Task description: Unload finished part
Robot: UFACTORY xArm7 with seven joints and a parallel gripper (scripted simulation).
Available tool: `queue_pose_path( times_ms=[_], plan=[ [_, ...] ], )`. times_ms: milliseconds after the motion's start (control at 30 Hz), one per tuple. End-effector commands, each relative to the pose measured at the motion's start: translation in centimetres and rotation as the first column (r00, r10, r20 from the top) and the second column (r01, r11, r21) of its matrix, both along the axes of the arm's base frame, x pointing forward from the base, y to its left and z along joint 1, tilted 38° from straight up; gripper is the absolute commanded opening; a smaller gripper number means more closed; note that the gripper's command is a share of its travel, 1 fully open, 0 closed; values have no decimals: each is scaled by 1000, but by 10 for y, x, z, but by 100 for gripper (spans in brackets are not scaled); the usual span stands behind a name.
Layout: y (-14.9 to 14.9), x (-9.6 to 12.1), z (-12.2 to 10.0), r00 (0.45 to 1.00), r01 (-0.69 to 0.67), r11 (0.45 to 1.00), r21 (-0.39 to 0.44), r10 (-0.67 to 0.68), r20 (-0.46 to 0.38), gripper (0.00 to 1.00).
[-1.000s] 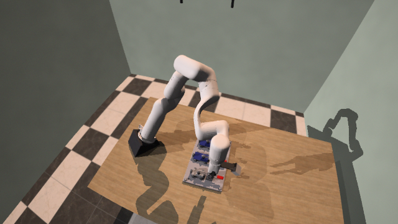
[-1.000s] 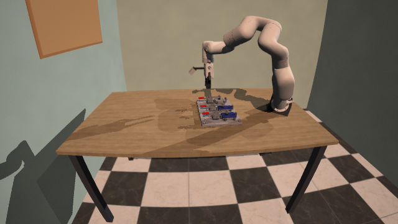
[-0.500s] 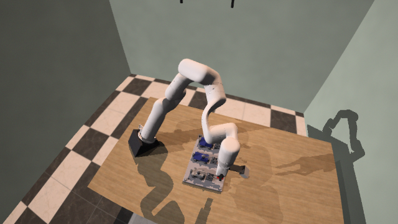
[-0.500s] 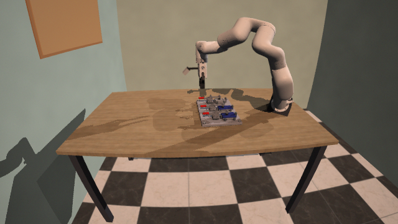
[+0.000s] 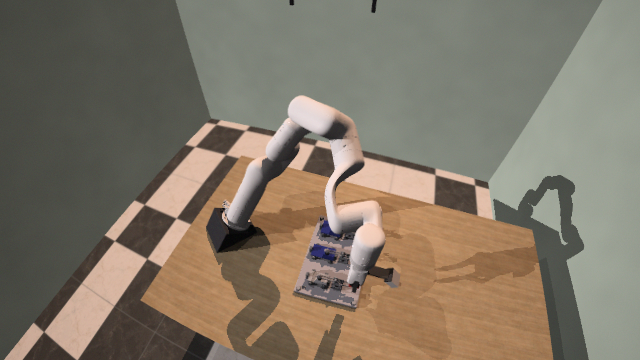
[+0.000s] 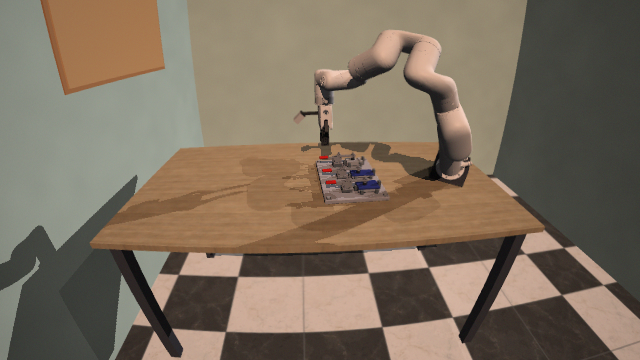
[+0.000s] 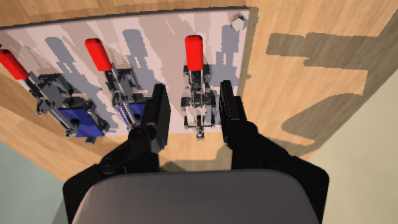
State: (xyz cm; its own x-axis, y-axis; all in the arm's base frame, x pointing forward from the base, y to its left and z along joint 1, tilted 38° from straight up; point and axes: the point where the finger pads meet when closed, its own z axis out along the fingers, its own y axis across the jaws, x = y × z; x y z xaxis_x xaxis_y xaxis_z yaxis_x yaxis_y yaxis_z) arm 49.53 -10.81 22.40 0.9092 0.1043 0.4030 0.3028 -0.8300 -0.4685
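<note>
A grey fixture plate [image 5: 305,289] [image 6: 350,198] [image 7: 150,30] lies on the wooden table [image 5: 450,310] [image 6: 225,210]. It holds three nests in a row, each with a red-handled clamp. The grey finished part [image 7: 198,109] [image 5: 322,283] [image 6: 347,161] sits in the end nest under its clamp [image 7: 194,50]. Two blue blanks [image 7: 77,120] [image 5: 322,252] [image 6: 367,186] fill the other nests; the middle one [image 7: 142,110] [image 5: 330,229] [image 6: 362,173] is partly hidden by a finger in the wrist view. My gripper [image 7: 193,95] [image 6: 324,140] [image 5: 355,286] hangs above the finished part's end of the plate, fingers half apart and empty.
The arm's black base [image 5: 227,235] [image 6: 450,175] stands at the table's edge beside the plate. The red clamp handles [image 6: 327,170] point away from the base. An orange board [image 6: 100,40] hangs on the wall.
</note>
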Motion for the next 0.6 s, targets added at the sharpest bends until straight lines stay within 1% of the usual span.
queue_pose_path(
  times_ms=[0,67,367,567],
  plan=[
    [6,5,-10,1000,3,1000,-1,-3,4,47],
    [6,5,-10,1000,3,1000,-1,-3,4,47],
    [22,13,-33,1000,3,1000,-1,-3,4,47],
    [27,16,-40,1000,3,1000,-1,-3,4,47]
  ],
)
